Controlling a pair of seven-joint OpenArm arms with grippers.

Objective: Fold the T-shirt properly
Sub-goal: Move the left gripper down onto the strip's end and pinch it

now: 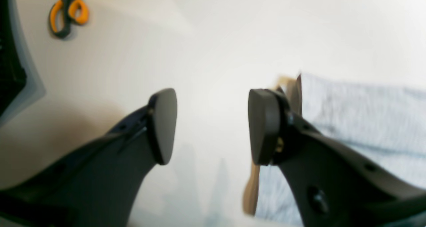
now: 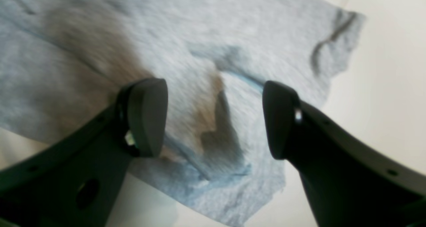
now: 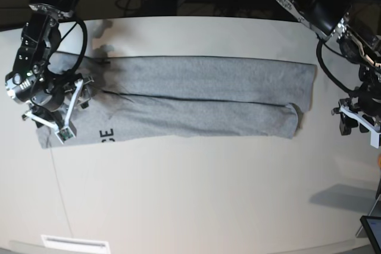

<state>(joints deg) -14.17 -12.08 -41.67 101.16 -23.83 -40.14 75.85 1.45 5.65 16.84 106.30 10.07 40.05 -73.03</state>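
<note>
The T-shirt [image 3: 196, 96] lies flat on the white desk [image 3: 196, 194], folded lengthwise into a long grey band that runs across the desk's middle. A crease line runs along the band's length, and the two folded edges meet there. In the base view, black block letters show on a part of the shirt near its left end, just under the right arm.

The right hand [image 2: 213, 120] hovers over that end of the T-shirt. Its two dark fingers [image 2: 146, 117] stand wide apart with nothing between them, and the right wrist view shows grey cloth below, with a short sleeve or corner reaching out onto the bare desk. The fingertips do not touch the cloth.

The left hand [image 1: 213, 127] is beyond the other end of the T-shirt, over bare desk, just past the shirt's edge. Its fingers [image 1: 263, 127] are also spread open and hold nothing. In the left wrist view the shirt's edge lies beside one finger, close to it but not between the two.

A pair of scissors [image 1: 68, 12] with orange and black handles lies on the desk, well apart from the T-shirt, beyond the left hand.
</note>
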